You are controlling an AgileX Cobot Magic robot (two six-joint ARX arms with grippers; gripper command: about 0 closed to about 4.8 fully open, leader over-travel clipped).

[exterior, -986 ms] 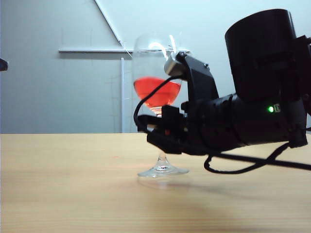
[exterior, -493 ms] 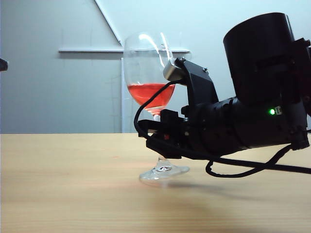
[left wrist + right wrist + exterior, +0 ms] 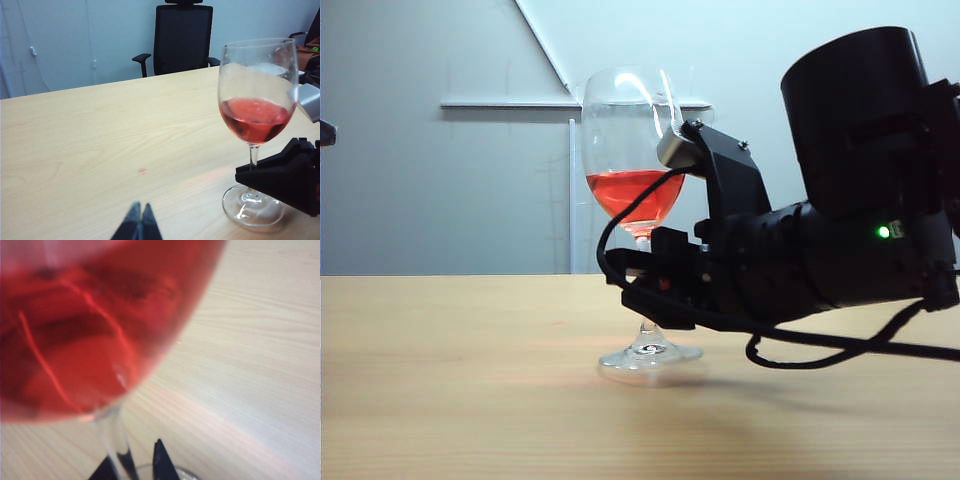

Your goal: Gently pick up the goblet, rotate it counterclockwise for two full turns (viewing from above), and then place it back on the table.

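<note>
The goblet stands nearly upright on the table, its round foot slightly tilted on the wood and red liquid in the lower part of the bowl. My right gripper reaches in level from the right, its fingers on either side of the thin stem just above the foot. In the right wrist view the goblet fills the upper left of the picture. There the right gripper is open: the stem lies by one finger with a gap to the other. My left gripper is shut and empty, held well above the table, well apart from the goblet.
A black office chair stands behind the table's far edge. A small reddish speck lies on the wood between the left gripper and the goblet. The right arm's black cable hangs low over the tabletop.
The goblet was tilted with one side of its foot off the table; now it stands nearly upright with the foot still slightly tilted. The right gripper's jaws have eased apart around the stem.
</note>
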